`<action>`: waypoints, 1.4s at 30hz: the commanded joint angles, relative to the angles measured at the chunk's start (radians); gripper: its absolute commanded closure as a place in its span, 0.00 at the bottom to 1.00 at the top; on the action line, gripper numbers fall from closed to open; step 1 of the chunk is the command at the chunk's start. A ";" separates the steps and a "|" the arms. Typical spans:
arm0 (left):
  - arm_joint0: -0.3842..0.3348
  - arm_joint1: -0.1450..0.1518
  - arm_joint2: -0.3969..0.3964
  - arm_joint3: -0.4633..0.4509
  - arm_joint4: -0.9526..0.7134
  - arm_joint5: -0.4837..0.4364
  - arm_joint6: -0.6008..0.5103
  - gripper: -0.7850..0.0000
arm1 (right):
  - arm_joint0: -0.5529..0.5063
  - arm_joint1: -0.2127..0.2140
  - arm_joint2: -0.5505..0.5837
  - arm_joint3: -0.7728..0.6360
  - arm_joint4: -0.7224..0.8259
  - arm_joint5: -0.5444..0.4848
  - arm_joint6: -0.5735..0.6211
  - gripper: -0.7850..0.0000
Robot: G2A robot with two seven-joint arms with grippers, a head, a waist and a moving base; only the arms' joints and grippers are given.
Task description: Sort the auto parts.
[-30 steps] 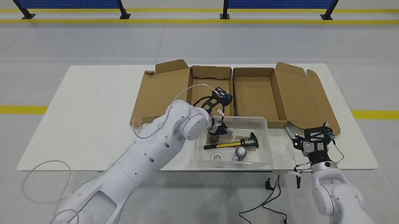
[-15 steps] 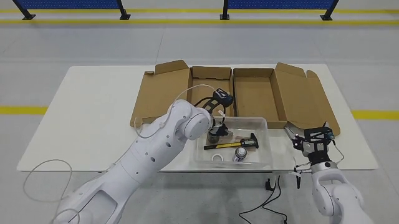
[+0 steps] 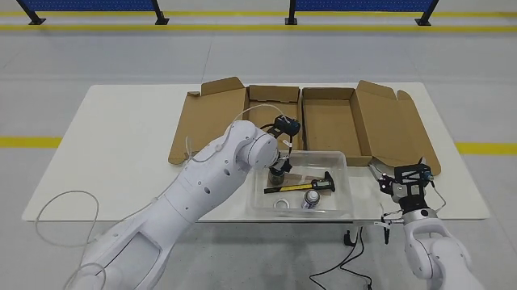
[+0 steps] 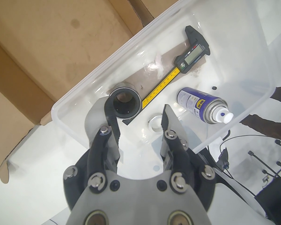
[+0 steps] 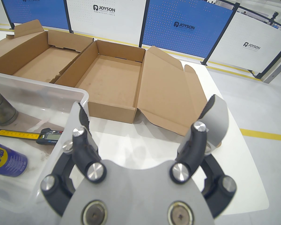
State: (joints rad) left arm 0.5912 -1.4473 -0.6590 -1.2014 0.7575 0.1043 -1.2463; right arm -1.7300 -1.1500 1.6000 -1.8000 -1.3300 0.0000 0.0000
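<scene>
The left gripper (image 4: 137,108) hangs over the far-left end of the clear plastic bin (image 4: 152,23) with its jaws apart and nothing between them. One fingertip is right against the dark metal bushing (image 4: 125,103), though contact cannot be confirmed, and the other is next to a small metal ring (image 4: 155,124). Over the last second, in the top view, the left arm's elbow has swung toward the far cardboard boxes (image 3: 329,124) while the left gripper has stayed low over that end of the bin. This looks like squaring up on the bushing rather than a lift. The bushing stands upright on the bin floor at the tip of the digital caliper (image 4: 178,69), with the spray can (image 4: 201,105) standing nearer and to the right. Both boxes show bare floors where visible, so sorting seems not yet begun. The right gripper (image 5: 149,108) has not moved, hovering spread wide and empty above the bench (image 3: 121,145) beside the bin's right wall.
</scene>
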 commanded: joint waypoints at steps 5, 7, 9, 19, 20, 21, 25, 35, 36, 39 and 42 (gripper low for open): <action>-0.017 -0.017 0.016 0.063 -0.007 0.001 0.003 0.65 | 0.000 0.000 0.000 0.000 0.000 0.000 0.000 0.00; -0.021 -0.021 0.021 0.084 -0.005 0.005 0.003 0.64 | 0.000 0.000 0.000 0.000 0.000 0.000 0.000 0.00; -0.023 -0.027 0.025 0.098 -0.011 0.003 0.007 0.63 | 0.000 0.000 0.000 0.000 0.000 0.000 0.000 0.00; -0.043 -0.050 0.041 0.162 -0.008 0.006 0.007 0.66 | 0.000 0.000 0.000 0.000 0.000 0.000 0.000 0.00; -0.045 -0.051 0.040 0.166 -0.009 0.007 0.007 0.66 | 0.000 0.000 0.000 0.000 0.000 0.000 0.000 0.00; -0.047 -0.053 0.040 0.171 -0.009 0.006 0.008 0.66 | 0.000 0.000 0.000 0.000 0.000 0.000 0.000 0.00; -0.056 -0.058 0.037 0.190 -0.007 0.007 0.009 0.66 | 0.000 0.000 0.000 0.000 0.000 0.000 0.000 0.00; -0.063 -0.065 0.025 0.236 -0.004 -0.010 0.011 0.70 | 0.000 0.000 0.000 0.000 0.000 0.000 0.000 0.00; -0.062 -0.066 0.023 0.240 -0.008 -0.014 0.013 0.70 | 0.000 0.000 0.000 0.000 0.000 0.000 0.000 0.00; -0.060 -0.070 0.024 0.257 -0.013 -0.024 0.019 0.71 | 0.000 0.000 0.000 0.000 0.000 0.000 0.000 0.00; -0.061 -0.075 0.024 0.275 -0.019 -0.031 0.024 0.71 | 0.000 0.000 0.000 0.000 0.000 0.000 0.000 0.00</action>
State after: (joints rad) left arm 0.5306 -1.5207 -0.6351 -0.9322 0.7403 0.0752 -1.2239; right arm -1.7300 -1.1500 1.6000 -1.8000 -1.3300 0.0000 0.0000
